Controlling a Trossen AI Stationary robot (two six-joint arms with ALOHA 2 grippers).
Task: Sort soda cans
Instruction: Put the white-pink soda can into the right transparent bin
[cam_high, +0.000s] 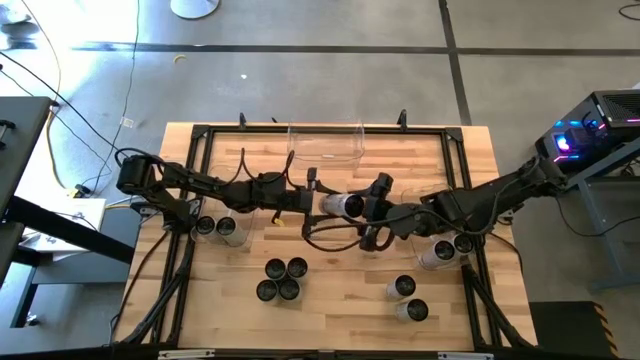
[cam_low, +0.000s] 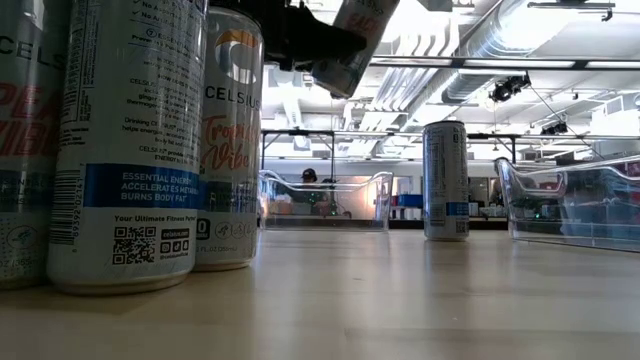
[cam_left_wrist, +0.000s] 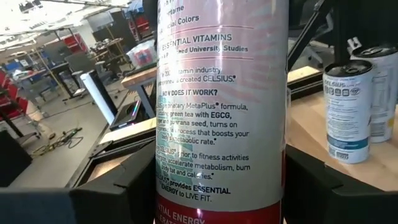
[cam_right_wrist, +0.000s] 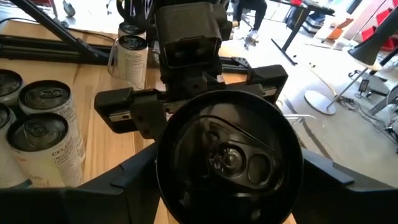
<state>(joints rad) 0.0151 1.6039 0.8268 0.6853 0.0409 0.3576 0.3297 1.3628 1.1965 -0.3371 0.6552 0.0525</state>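
Observation:
One soda can (cam_high: 343, 205) hangs above the middle of the table, tilted, its dark top (cam_right_wrist: 227, 155) leaning toward the table's right. My left gripper (cam_high: 318, 200) reaches in from the left and is shut on it. My right gripper (cam_high: 368, 210) reaches in from the right and is still part open around it. The other soda cans stand upright on their bases: a cluster (cam_high: 280, 278) near the front, a pair (cam_high: 220, 228) at the left, a pair (cam_high: 445, 250) at the right, and two more (cam_high: 408, 298) at the front right. My left gripper pinches the can's printed side wall (cam_left_wrist: 171, 180) between its two fingers (cam_left_wrist: 118, 186). The fingers come level from the table's left and lie across the can. The can is lifted clear of the table. My right gripper is open around the can's side near its top end (cam_right_wrist: 168, 168), one finger (cam_right_wrist: 118, 180) on each side. It comes from the table's right, slanting a little downward. The can is clear of the table, its top tipped toward this gripper.
A clear bin (cam_high: 325, 145) stands at the far edge, another clear bin (cam_low: 575, 200) at the right. In the low view a lone can (cam_low: 445, 180) stands mid-table and tall cans (cam_low: 130, 140) stand close at the left. Bare wood (cam_high: 340, 260) lies under the held can.

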